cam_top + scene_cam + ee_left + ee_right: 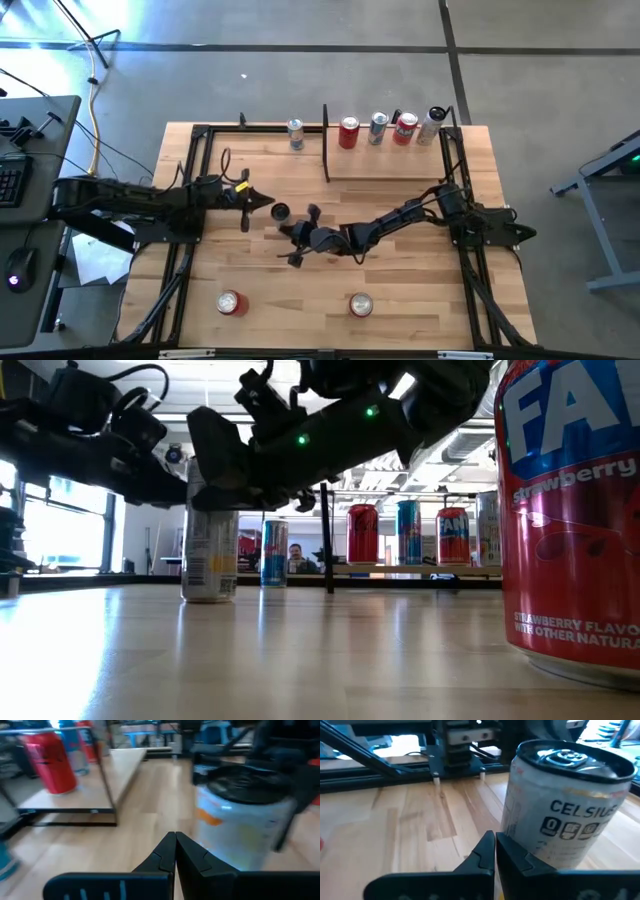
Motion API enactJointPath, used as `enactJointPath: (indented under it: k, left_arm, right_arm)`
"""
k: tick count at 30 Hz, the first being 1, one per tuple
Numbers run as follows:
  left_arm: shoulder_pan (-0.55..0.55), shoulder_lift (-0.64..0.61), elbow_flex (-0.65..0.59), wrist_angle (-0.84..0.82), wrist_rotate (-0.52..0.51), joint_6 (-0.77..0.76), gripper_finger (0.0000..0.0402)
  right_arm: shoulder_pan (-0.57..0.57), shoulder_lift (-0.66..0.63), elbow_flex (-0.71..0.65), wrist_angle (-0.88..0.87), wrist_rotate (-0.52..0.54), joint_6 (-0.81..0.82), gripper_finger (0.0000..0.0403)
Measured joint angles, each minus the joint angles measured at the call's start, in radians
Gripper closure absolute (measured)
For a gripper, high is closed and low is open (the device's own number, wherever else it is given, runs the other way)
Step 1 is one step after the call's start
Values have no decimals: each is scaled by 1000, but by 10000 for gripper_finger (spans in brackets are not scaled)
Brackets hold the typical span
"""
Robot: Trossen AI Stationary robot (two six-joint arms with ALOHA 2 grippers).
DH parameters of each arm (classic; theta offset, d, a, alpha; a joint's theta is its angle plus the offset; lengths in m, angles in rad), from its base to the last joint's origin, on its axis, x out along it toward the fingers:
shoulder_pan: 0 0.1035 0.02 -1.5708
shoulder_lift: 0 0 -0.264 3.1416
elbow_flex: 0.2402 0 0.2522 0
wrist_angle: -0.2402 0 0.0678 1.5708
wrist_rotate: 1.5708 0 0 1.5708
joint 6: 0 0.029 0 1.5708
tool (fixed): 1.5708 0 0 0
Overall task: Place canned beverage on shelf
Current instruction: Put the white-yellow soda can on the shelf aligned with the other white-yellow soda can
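Observation:
A white Celsius can [279, 212] stands upright on the tabletop left of the middle, also seen as the white can [565, 815] in the right wrist view. My right gripper [495, 838] is shut, its tips at the can's upper wall. My left gripper [266, 201] is shut too and points past the can [245, 815], which stands just beside its tips. The shelf [390, 165] lies at the far right, with several cans standing upright along its far edge, among them a red can [348, 132]. My right gripper comes at the Celsius can nearly level from the table's right, its shut tips in front of the can's upper side wall. I cannot tell whether they touch it. The can stands upright on the table.
A blue-and-silver can [295, 133] stands on the table just left of the shelf's black bar [325, 145]. Two more cans stand near the front edge: a red one [231, 303] and another [360, 305]. Black frame rails run along both table sides.

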Motion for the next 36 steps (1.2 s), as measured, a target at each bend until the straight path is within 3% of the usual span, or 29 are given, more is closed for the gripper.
enactJointPath:
  k: [3, 15, 31, 36]
  left_arm:
    - [0, 41, 10, -2, 51, -8, 401]
    - [-47, 161, 13, 56, 38, -63, 401]
    - [-130, 168, 13, 51, 50, -82, 401]
    - [-94, 168, 13, 63, -55, -59, 401]
  right_arm:
    - [0, 0, 0, -27, 44, -3, 403]
    - [4, -15, 0, -142, 100, 7, 403]
    - [-20, -173, 0, -657, 399, 53, 403]
    - [-38, -180, -2, -721, 351, 120, 403]
